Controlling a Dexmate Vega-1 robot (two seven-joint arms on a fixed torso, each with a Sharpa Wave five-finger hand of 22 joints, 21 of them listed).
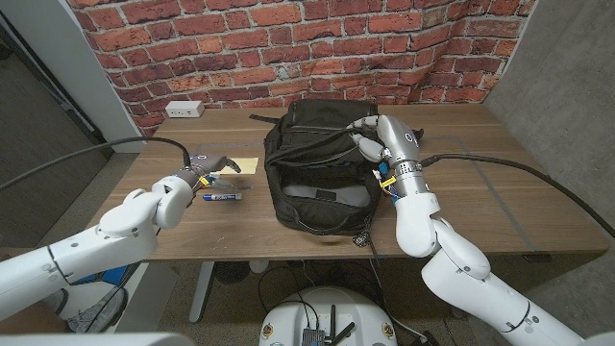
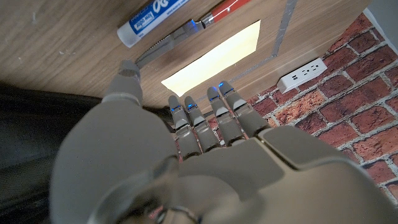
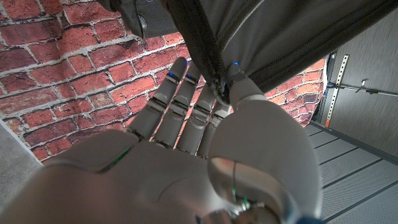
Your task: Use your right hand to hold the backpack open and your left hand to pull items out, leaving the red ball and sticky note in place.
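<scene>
Right robot hand (image 1: 377, 137) grips the black fabric backpack's (image 1: 317, 163) zippered rim; left robot hand (image 1: 197, 176) released (empty). We'd keep the mouth wide while reaching in.

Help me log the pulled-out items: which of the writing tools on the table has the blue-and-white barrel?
The thick marker, with a white barrel and blue label, lying nearest the left hand. The slimmer red pen lies just beyond it, beside the yellow sticky note.

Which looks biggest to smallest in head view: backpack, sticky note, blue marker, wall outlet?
1. backpack, by far the largest.
2. sticky note and wall outlet: look alike in size, and the outlet sits farther back, so unranked.
3. blue marker, thinnest.
</scene>
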